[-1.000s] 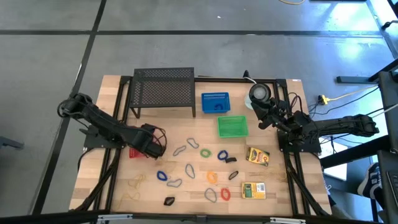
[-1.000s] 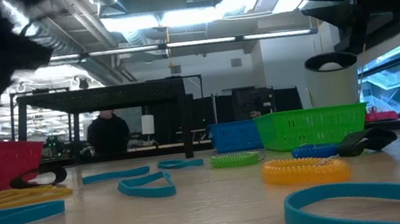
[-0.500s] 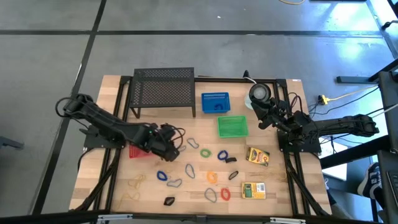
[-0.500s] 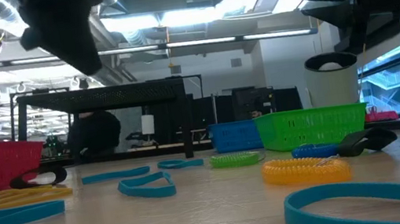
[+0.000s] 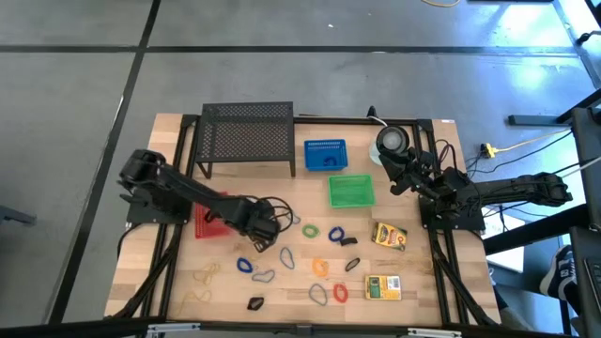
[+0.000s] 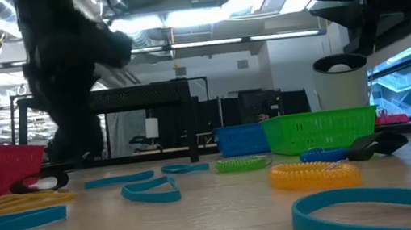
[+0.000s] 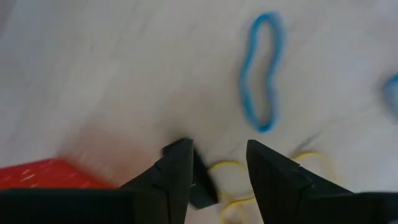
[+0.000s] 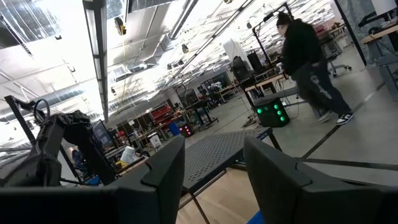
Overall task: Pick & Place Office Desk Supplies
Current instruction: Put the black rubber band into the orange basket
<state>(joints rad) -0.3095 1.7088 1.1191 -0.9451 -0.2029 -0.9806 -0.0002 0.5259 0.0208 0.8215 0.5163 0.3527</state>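
With its fingers parted and nothing between them, the left gripper (image 5: 266,228) hangs just beside the red basket (image 5: 209,225), on the side facing the scattered supplies. Its wrist view shows the two dark fingers (image 7: 176,168) apart over bare wood, a blue oval loop (image 7: 260,78) lying ahead of them, a small black clip (image 7: 200,185) and tan rubber bands (image 7: 227,186) close under the tips, and a corner of the basket at the edge.

The step in hand looks like the reach for the next item. To do it well, I would choose one target and commit: the loop is thin and lies flat on the counter (image 5: 404,272), so the fingers should straddle one side of the oval across its narrow strand, come down until the tips nearly touch the wood, then close. Staying clear of the clip and rubber bands avoids dragging a tangle along. Lifting straight up before swinging back toward the basket keeps the loop from catching on its rim.

Other supplies, among them green, orange and grey loops and two yellow-green boxes (image 5: 388,234), lie farther from the basket, across the counter's middle. The right gripper (image 5: 399,167) waits well away from the basket, beyond the green basket (image 5: 350,191); its fingers (image 8: 163,171) stand apart and hold nothing.
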